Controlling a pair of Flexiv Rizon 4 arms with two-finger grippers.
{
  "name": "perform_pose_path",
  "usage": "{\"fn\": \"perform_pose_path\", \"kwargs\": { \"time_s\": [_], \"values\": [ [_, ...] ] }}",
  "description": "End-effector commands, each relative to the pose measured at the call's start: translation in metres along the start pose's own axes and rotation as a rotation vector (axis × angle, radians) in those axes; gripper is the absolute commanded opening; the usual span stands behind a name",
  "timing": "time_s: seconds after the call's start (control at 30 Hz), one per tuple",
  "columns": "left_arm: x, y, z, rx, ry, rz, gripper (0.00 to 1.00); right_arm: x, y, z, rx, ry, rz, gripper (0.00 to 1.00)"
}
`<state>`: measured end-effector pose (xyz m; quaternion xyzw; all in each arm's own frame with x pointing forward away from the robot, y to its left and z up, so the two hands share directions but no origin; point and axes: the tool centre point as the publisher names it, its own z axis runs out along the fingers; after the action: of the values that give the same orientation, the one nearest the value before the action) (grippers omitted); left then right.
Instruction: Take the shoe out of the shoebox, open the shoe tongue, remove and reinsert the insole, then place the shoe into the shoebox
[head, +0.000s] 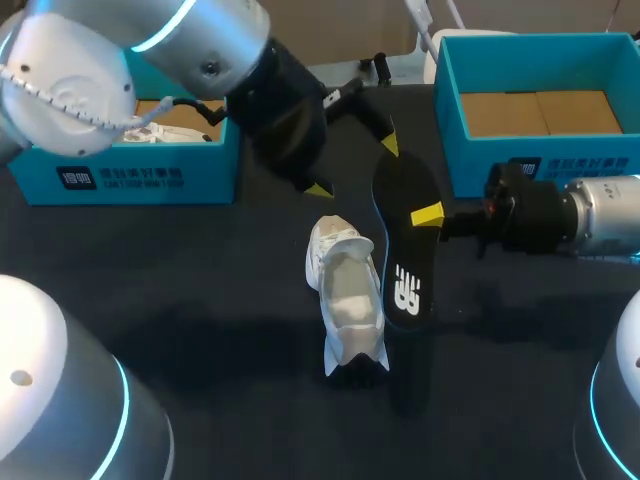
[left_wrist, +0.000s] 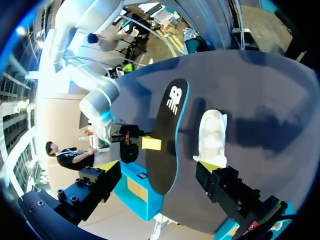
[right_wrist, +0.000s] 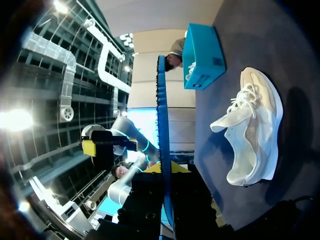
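Observation:
A white shoe (head: 346, 300) stands on the black table (head: 200, 280), its tongue pulled up. Beside and above it hangs a black insole with a blue edge (head: 405, 255). My right gripper (head: 430, 217) is shut on its side. The right wrist view shows the insole (right_wrist: 161, 115) edge-on, rising from that gripper (right_wrist: 165, 175), with the shoe (right_wrist: 252, 127) beside it. My left gripper (head: 353, 165) is open at the insole's far end. In the left wrist view that end of the insole (left_wrist: 169, 135) lies between the open fingers of my left gripper (left_wrist: 157, 170), untouched, and the shoe (left_wrist: 212, 135) is ahead.
A teal shoebox (head: 130, 175) with white things inside stands at the back left under my left arm. A second teal shoebox (head: 540, 160), lined with brown card, stands at the back right, behind my right arm.

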<state>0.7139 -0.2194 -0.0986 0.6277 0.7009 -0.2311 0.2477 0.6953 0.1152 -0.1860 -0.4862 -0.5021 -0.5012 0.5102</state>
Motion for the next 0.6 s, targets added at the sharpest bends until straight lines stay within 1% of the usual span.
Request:
{"fn": "perform_pose_path", "kwargs": {
  "time_s": [0.03,0.07,0.1,0.17,0.2,0.27,0.3,0.43,0.47,0.53,0.6],
  "values": [
    [0.008,0.000,0.009,-0.021,-0.134,-0.011,1.00,0.001,0.001,0.001,0.000,-0.001,-0.002,0.00],
    [0.013,0.000,0.014,-0.006,-0.145,0.007,1.00,0.002,0.001,0.001,-0.002,-0.003,-0.004,0.00],
    [0.015,0.000,0.017,-0.002,-0.161,-0.026,1.00,0.002,0.001,0.000,-0.004,-0.004,-0.005,0.00],
    [0.021,0.001,0.022,-0.027,-0.177,-0.003,1.00,0.003,0.001,-0.001,-0.007,-0.007,-0.008,0.00],
    [0.022,0.001,0.023,-0.007,-0.190,-0.021,1.00,0.004,0.001,-0.001,-0.008,-0.008,-0.009,0.00],
    [0.024,-0.001,0.023,0.009,-0.219,-0.048,1.00,0.004,0.001,-0.001,-0.009,-0.009,-0.010,0.00],
    [0.025,-0.002,0.024,0.012,-0.250,-0.042,1.00,0.004,0.001,-0.002,-0.010,-0.009,-0.010,0.00],
    [0.029,0.000,0.025,-0.007,-0.323,-0.043,1.00,0.004,0.001,-0.003,-0.013,-0.010,-0.011,0.00],
    [0.031,0.001,0.025,-0.015,-0.355,-0.025,1.00,0.003,0.001,-0.004,-0.014,-0.010,-0.011,0.00],
    [0.033,0.003,0.025,-0.011,-0.392,-0.033,1.00,0.003,0.001,-0.005,-0.015,-0.009,-0.010,0.00],
    [0.035,0.005,0.026,-0.029,-0.437,-0.027,1.00,0.003,0.002,-0.005,-0.015,-0.008,-0.009,0.00]
  ]
}}
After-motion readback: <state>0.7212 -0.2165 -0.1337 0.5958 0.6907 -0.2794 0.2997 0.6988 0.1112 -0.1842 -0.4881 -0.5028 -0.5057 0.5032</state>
